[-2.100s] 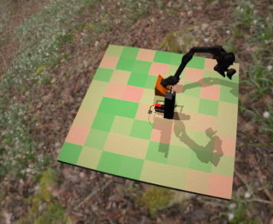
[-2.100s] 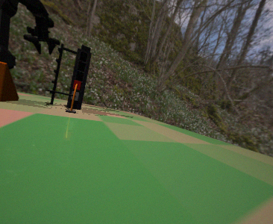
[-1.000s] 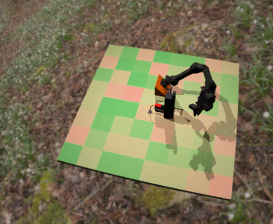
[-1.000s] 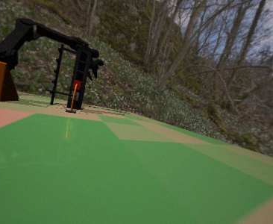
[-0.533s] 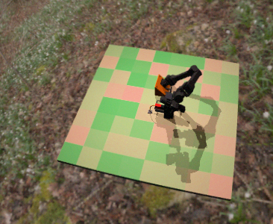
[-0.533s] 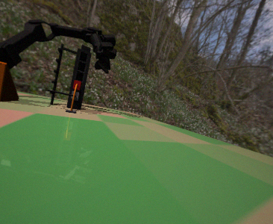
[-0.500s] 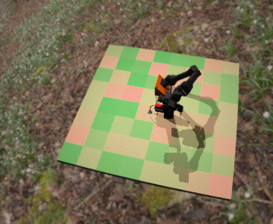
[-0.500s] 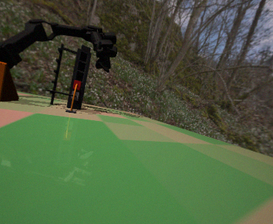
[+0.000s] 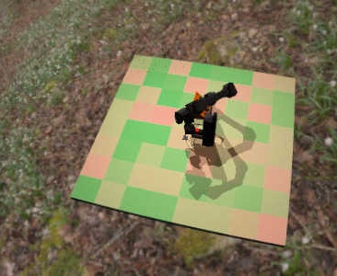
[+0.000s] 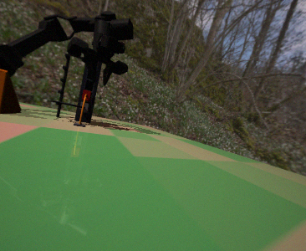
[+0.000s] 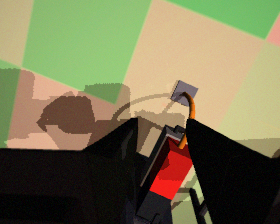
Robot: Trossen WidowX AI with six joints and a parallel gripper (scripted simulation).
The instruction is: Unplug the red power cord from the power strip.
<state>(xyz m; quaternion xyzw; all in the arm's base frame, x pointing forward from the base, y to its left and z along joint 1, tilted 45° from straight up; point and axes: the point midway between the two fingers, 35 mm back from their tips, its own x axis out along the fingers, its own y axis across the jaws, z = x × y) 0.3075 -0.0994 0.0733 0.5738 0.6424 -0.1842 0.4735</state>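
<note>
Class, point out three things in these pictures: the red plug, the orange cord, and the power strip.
red plug point(image 11: 170, 172), wrist view, on its red face.
orange cord point(image 10: 83, 108), exterior view, midway along its length.
power strip point(image 9: 209, 129), top view, on its upright black body.

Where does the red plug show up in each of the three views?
Top: red plug, a small red spot at the foot of the black power strip, mid-board.
Exterior: red plug, low on the upright strip, upper left.
Wrist: red plug, bottom centre between the fingers.
Shared landmark: orange cord.
</note>
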